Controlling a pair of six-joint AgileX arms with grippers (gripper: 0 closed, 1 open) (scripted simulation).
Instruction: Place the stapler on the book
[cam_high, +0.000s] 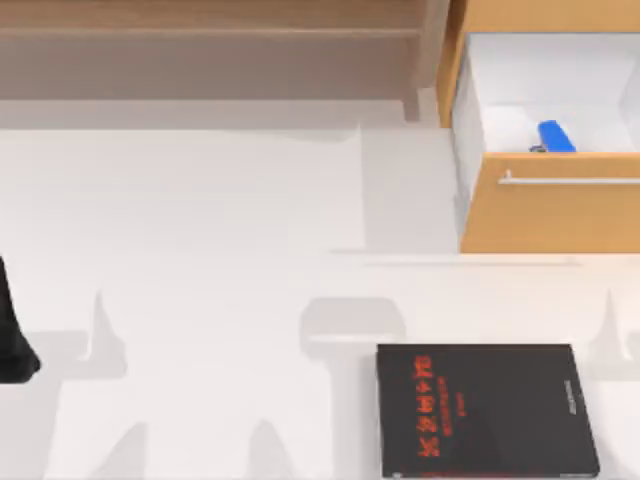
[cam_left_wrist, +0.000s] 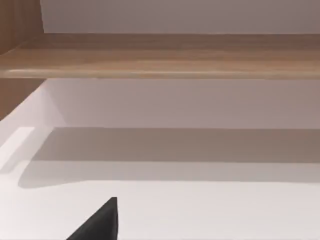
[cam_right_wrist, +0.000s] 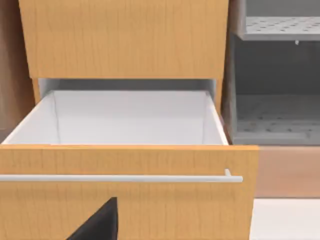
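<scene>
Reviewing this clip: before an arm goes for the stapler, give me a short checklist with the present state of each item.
1. Drawer open: ok.
2. Stapler lying inside the drawer, against its front wall: ok.
3. Book flat on the table, cover bare: ok.
4. Right wrist view faces the open drawer front: ok.
5. Left arm parked at the table's left edge: ok.
6. Gripper fingers open: cannot tell.

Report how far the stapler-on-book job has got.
Done: the drawer stands pulled open, exposing the stapler lying inside it. In hand: nothing is gripped; the right wrist view faces the drawer front, while the left arm sits at the table's left edge. Left: lift the stapler out and set it on the book.
</scene>
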